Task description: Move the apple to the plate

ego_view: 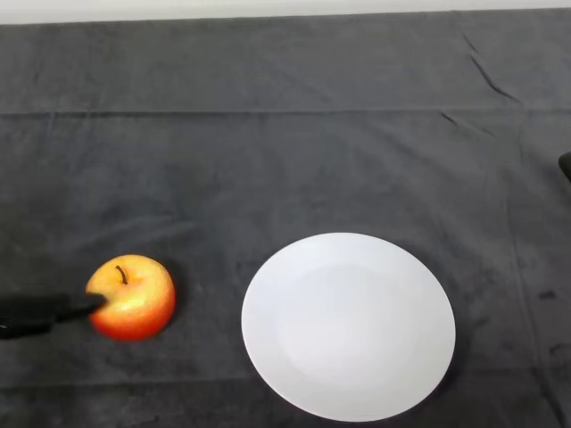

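Nearest to the camera lies the white plate (348, 325), round and flat, with nothing on it; its lower rim comes close to the bottom edge of the view. Going from the left side: the black hand (40, 312) enters at the left edge, low in the picture, and only a small dark part of it shows. Its tip reaches the left side of the apple (132, 297) and touches it there, or is just in front of it. How the fingers are set, spread or curled, I cannot tell, because most of the hand is outside the view, and I cannot say that it has hold of the fruit.

The apple stands on the dark cloth (285, 160), upright, with its short brown stem pointing up. Its skin is red and orange, more yellow at the top near the stem. It is to the left of the plate, near it but apart, with a strip of cloth between them. The cloth covers the whole table and has some creases, mostly at the upper right.
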Controlling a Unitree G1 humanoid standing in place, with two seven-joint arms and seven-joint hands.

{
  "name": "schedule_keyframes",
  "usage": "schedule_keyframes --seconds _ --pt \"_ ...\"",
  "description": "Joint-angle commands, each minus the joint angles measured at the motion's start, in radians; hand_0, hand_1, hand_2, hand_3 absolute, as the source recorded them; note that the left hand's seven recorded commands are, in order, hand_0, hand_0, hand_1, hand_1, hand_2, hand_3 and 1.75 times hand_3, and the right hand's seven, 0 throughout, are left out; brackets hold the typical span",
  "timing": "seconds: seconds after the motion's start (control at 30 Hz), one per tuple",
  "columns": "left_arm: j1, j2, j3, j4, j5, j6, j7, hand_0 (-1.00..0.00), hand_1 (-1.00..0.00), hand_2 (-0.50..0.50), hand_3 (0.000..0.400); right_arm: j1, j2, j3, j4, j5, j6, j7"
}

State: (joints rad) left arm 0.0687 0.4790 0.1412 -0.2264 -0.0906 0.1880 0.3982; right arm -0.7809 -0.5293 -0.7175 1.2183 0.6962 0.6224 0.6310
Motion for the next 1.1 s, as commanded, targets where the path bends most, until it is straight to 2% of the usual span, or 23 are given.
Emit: schedule_keyframes --seconds 0.03,0.3,0.63,1.1 --pt "0.004 0.001 -0.029 -0.054 0.035 0.029 -0.016 0.0 0.0 0.0 0.0 0.008 -0.021 -0.0095 -0.015 -0.0013 -0.006 -0.0022" --pt "-0.039 -0.007 -0.138 -0.085 0.076 0.121 -0.061 0.0 0.0 0.0 0.0 0.009 -0.02 -0.0093 -0.017 -0.0007 -0.006 -0.0036" --pt "-0.092 -0.028 -0.248 -0.084 0.12 0.189 -0.099 0.0 0.0 0.0 0.0 0.01 -0.02 -0.0092 -0.019 0.0002 -0.005 -0.0048" --pt "-0.135 -0.046 -0.327 -0.021 0.148 0.181 -0.142 0.0 0.0 0.0 0.0 0.011 -0.019 -0.009 -0.02 0.0013 -0.005 -0.006"
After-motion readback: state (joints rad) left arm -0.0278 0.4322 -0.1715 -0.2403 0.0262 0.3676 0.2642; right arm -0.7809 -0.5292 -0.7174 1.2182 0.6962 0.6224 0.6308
